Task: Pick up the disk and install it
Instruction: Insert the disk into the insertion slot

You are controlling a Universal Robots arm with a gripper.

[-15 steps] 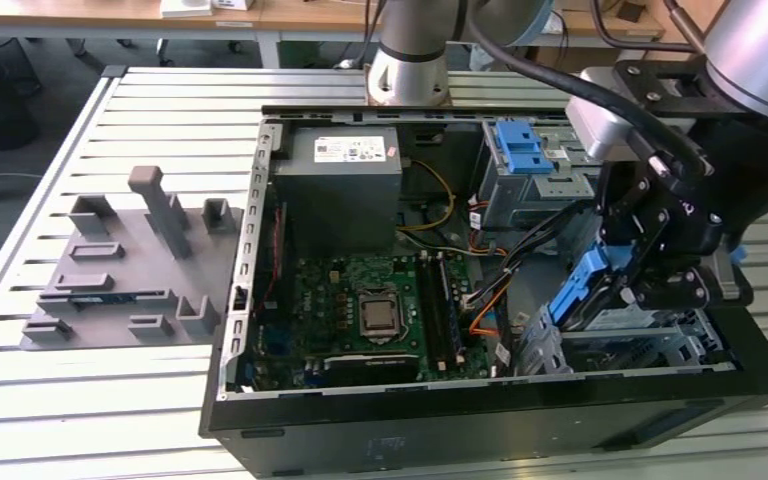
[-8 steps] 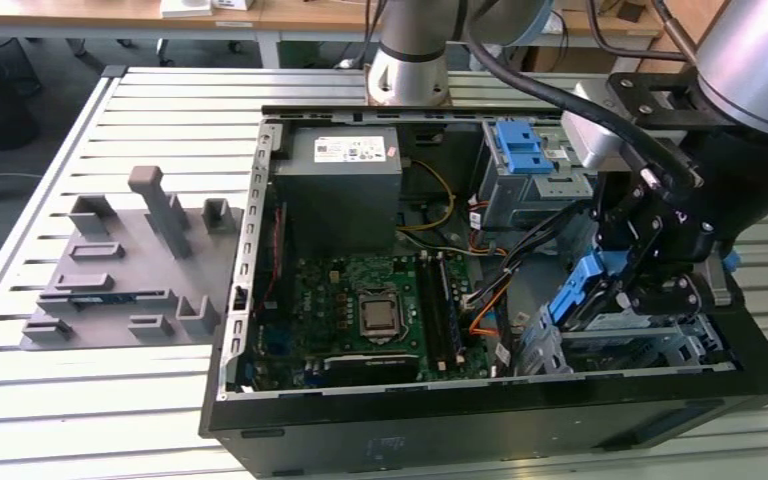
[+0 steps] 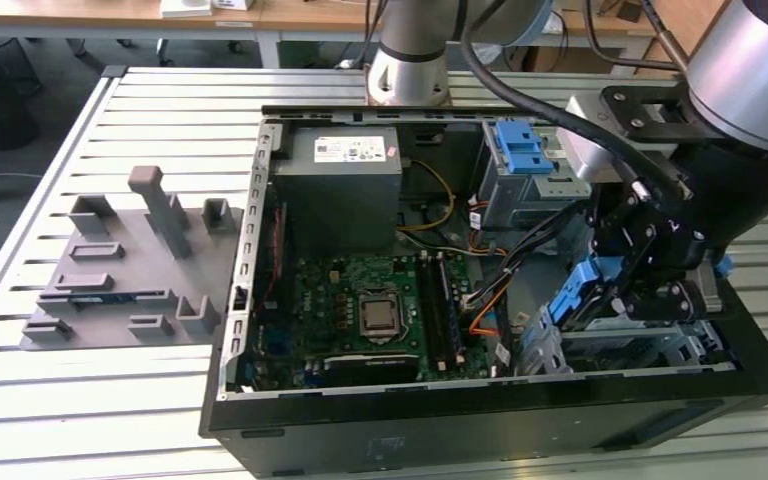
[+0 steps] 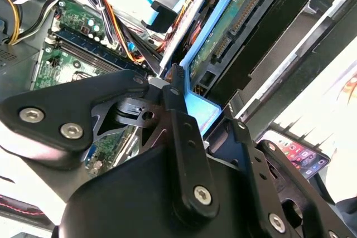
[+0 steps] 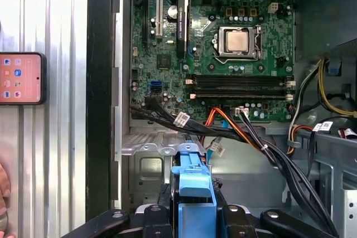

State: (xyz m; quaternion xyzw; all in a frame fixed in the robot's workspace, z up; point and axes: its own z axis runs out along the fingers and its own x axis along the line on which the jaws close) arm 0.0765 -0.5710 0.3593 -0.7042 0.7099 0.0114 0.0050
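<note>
One disk (image 5: 194, 193), blue-railed, stands on edge, clamped between our gripper (image 5: 193, 215) fingers over the drive bay of the open computer case (image 3: 244, 300). Bundled cables (image 5: 251, 137) run just beside it, between it and the motherboard (image 5: 223, 43).

Disk (image 3: 582, 292) in claw (image 3: 638, 300), seemingly over drive bay at case's (image 3: 491, 430) exterior-view right.

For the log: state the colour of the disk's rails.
Blue; the disk shows them best in the first wrist view.
</note>
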